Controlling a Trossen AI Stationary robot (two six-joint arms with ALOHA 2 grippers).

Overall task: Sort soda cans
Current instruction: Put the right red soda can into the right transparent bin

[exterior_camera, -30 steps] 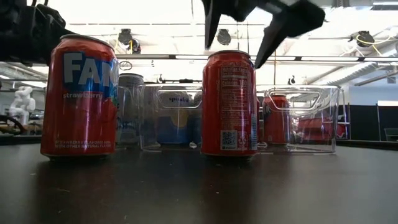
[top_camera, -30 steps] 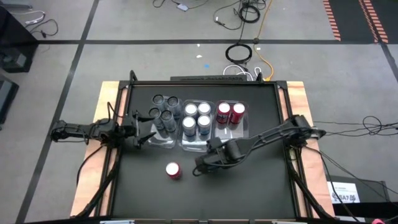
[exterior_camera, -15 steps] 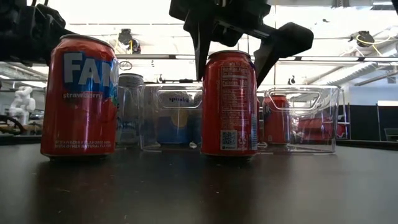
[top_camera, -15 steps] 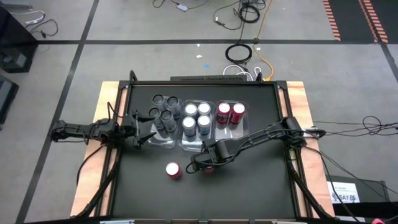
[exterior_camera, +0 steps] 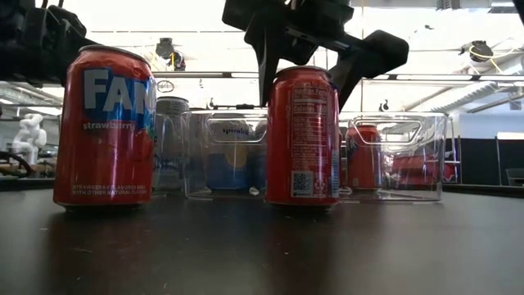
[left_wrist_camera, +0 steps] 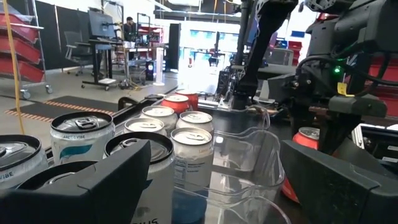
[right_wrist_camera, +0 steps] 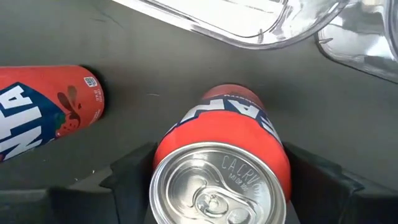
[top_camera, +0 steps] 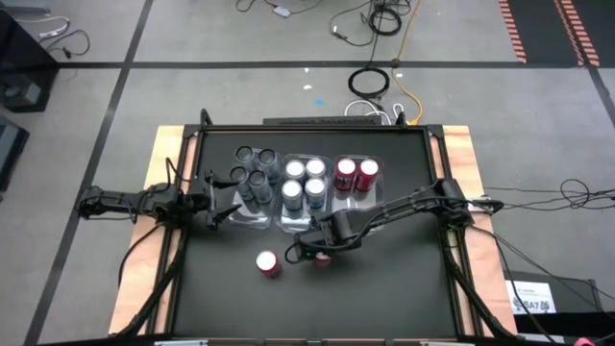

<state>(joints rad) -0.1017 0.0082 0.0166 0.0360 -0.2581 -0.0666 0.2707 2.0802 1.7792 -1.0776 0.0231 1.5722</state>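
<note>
A red soda can (exterior_camera: 300, 135) stands upright on the black table, near its middle. My right gripper (exterior_camera: 300, 86) reaches down over it and is shut on its top end. A second red can (top_camera: 267, 262) stands to its left, free of both grippers. Three clear bins at the back hold dark grey cans (top_camera: 252, 173), blue-silver cans (top_camera: 304, 183) and two red cans (top_camera: 356, 174). My left gripper (top_camera: 226, 207) waits open and level at the table's left edge, beside the bin of dark grey cans. My right gripper pinches the red can's upper side wall (right_wrist_camera: 171, 140), just below the rim, between its two fingers, one on each side. The fingers (exterior_camera: 266, 70) come from above, pointing almost straight down. The can stays upright with its base on the table.
The bins' clear walls (exterior_camera: 393, 156) stand close behind the held can. The other red can (exterior_camera: 105, 127) is a short way to its left. Bare black table (top_camera: 384, 279) lies toward the near and right edges.
My right gripper has come down and a little toward the table's left, from above the red can onto its top end. Its fingers have drawn in against the can's sides. The can has not moved.
</note>
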